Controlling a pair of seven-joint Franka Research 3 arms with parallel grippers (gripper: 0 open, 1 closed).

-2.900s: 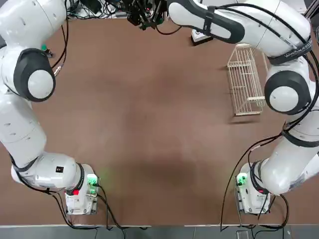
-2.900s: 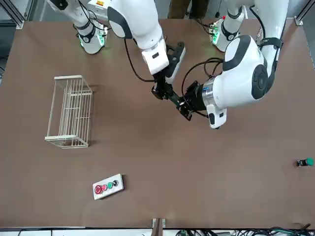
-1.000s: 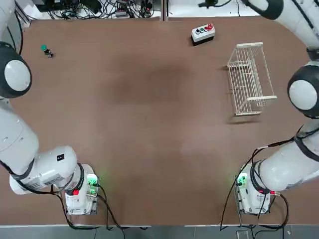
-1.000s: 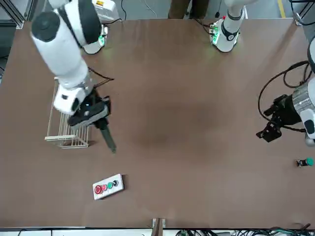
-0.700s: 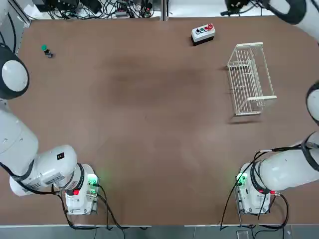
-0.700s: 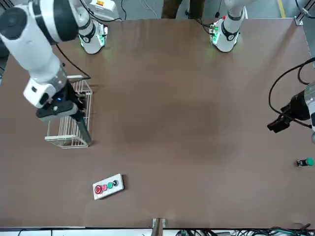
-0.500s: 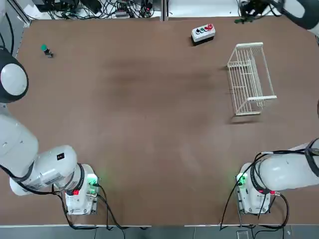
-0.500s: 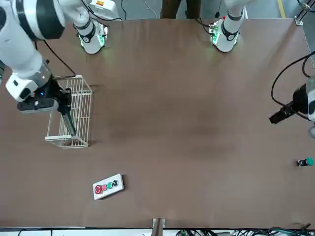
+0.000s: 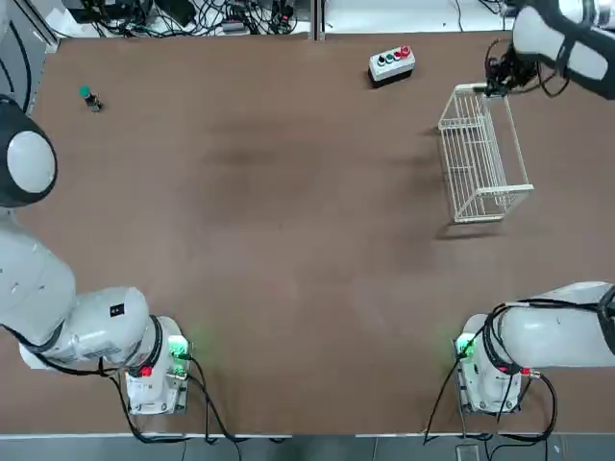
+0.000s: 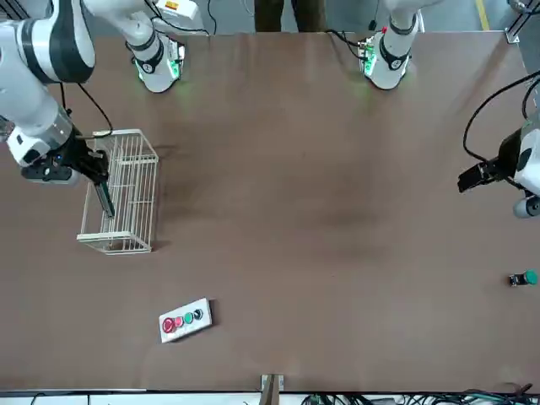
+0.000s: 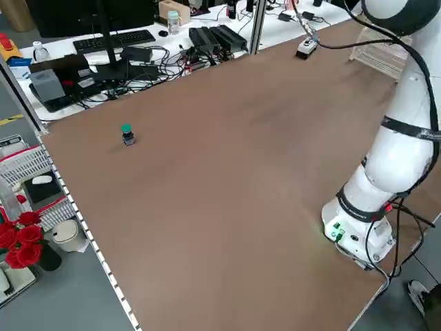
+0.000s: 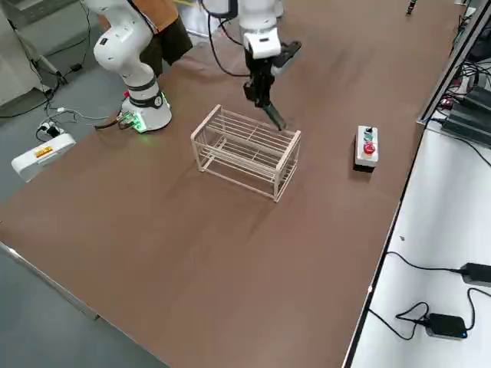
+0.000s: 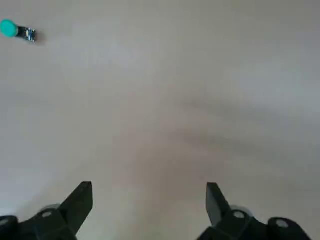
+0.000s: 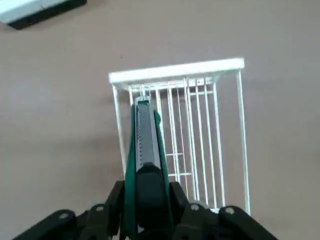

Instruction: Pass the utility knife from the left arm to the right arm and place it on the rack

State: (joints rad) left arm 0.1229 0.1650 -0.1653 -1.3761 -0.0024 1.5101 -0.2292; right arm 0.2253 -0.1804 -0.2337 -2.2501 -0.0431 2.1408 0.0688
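Utility knife (image 14: 131, 170): carried over the rack's far end; handover judged complete, placing in hand. Larger items first. Rack (image 9: 504, 189) is left upright on the table; contact with the knife cannot be told. Right gripper (image 14: 146, 187), above the rack, is closed on the knife. Left gripper (image 13: 150, 184), well apart over the table, is spread and empty. Next, alignment with the bars, lowering, then release seem called for. Button box (image 9: 392, 64): no writing can be read.

Brown tabletop (image 9: 288, 240); grey floor (image 12: 61, 307); white desk (image 12: 437, 245), monitor (image 11: 96, 14), keyboard (image 11: 114, 41).
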